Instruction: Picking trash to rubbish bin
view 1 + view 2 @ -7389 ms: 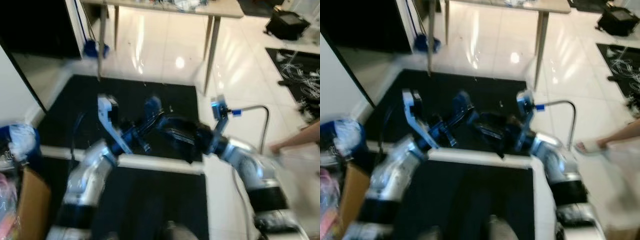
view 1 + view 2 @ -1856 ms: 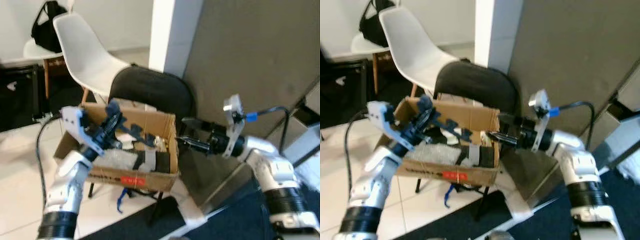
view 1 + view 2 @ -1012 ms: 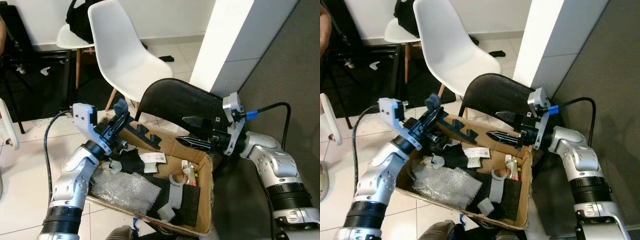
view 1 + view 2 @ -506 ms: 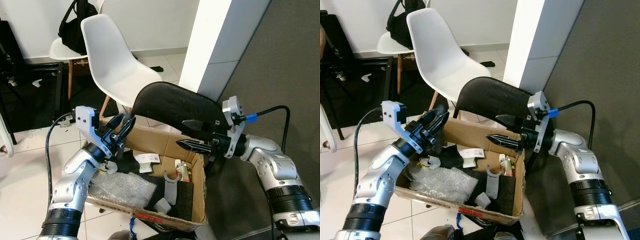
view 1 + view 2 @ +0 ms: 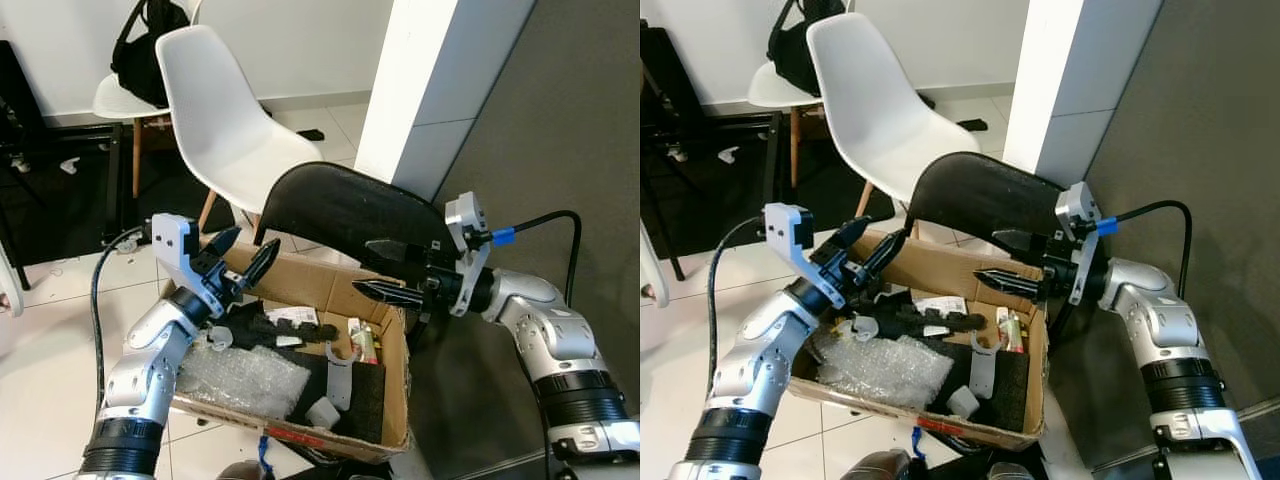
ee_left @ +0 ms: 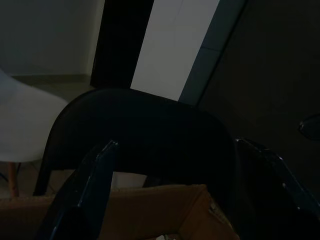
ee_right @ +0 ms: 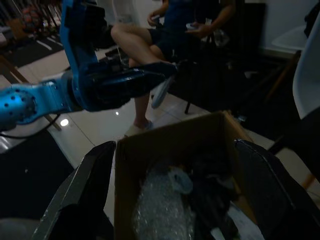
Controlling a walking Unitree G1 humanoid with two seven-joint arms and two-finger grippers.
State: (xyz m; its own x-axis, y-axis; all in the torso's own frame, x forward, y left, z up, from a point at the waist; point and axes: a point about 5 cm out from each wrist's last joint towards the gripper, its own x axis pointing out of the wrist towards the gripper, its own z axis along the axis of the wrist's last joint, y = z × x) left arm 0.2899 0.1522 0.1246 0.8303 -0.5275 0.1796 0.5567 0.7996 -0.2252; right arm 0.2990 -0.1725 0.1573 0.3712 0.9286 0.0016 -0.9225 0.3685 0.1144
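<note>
Above the cardboard box (image 5: 330,285), both pincers (image 5: 243,260) (image 5: 388,270) gape.

**Looking along our right tool into the box**

Our right tool (image 7: 172,195) has its two black fingers (image 7: 82,195) spread wide, one at each side of the frame. Between them sits an open cardboard box (image 7: 167,137) holding bubble wrap (image 7: 162,212) and dark scraps. Beyond the box's far wall our left arm (image 7: 45,100) reaches in, tinted blue, with its left tool (image 7: 135,80) pointing over the box. Behind it a seated person (image 7: 165,30) holds something small in both hands. The tiled floor (image 7: 100,122) shines with reflected light.
</note>
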